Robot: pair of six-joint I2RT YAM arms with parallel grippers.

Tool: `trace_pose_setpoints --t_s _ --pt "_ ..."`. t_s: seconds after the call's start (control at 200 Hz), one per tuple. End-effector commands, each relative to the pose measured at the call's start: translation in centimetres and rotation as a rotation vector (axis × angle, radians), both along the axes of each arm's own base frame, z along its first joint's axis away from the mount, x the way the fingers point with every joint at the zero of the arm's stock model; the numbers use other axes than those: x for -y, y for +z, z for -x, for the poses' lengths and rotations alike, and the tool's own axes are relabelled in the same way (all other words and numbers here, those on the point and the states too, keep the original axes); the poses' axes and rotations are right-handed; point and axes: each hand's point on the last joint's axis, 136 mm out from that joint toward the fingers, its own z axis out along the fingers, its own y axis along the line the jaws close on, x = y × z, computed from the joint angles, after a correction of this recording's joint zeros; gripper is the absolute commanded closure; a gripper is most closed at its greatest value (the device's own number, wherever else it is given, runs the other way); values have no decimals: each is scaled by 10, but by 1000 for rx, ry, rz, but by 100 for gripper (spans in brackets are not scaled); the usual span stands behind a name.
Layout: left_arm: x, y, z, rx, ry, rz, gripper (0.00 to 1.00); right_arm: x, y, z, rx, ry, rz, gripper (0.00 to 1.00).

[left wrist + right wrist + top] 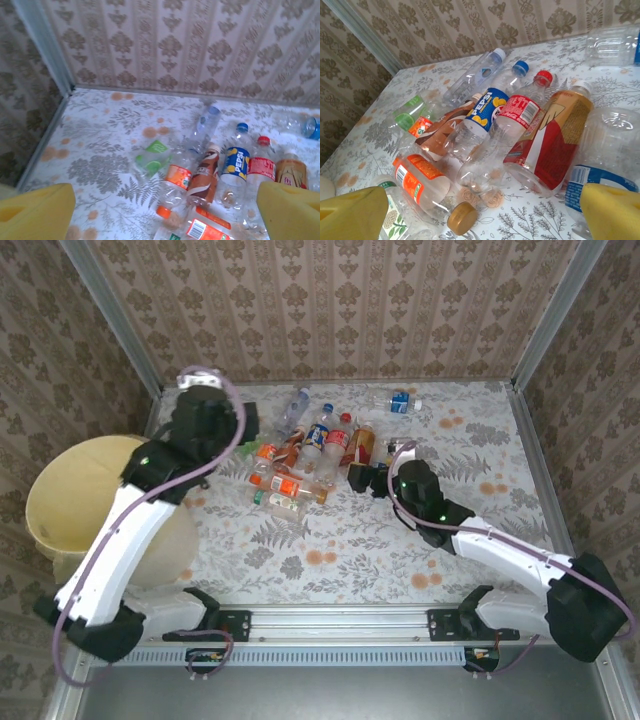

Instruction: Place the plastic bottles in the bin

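Several plastic bottles (300,455) lie in a pile at the back middle of the table, and one with a blue label (400,401) lies apart at the back right. The bin (70,495), pale yellow, stands off the table's left side. My left gripper (228,435) hangs open at the left end of the pile, and its yellow fingers (35,212) stand wide above an orange-label bottle (175,182) and a brown one (204,177). My right gripper (362,478) is open at the pile's right end, with the bottles lying below and ahead of its fingers (612,210).
Patterned walls and metal frame posts (120,330) close in the back and sides. The front half of the floral tabletop (340,550) is bare. The left arm's white link (120,550) passes over the bin.
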Motion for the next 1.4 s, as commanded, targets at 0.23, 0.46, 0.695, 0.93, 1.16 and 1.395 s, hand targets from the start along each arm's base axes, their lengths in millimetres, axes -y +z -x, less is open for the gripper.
trace_pose_setpoints --t_s 0.23,0.46,0.695,0.93,1.16,1.395 --pt "48 -75 -25 -109 8 173 0 39 -8 19 13 -94 -21 0" --pt "65 -154 -21 -317 117 356 0 43 -16 29 32 -78 -45 0" --pt "73 -240 -2 -543 296 516 0 45 -17 31 43 -74 -34 0" --pt "58 -278 14 -617 468 546 0 46 -20 33 33 -63 -9 0" --pt "59 -313 31 -717 518 552 0 46 -22 33 29 -63 -5 0" --pt "56 -330 44 -767 525 524 6 43 -20 32 34 -53 -6 0"
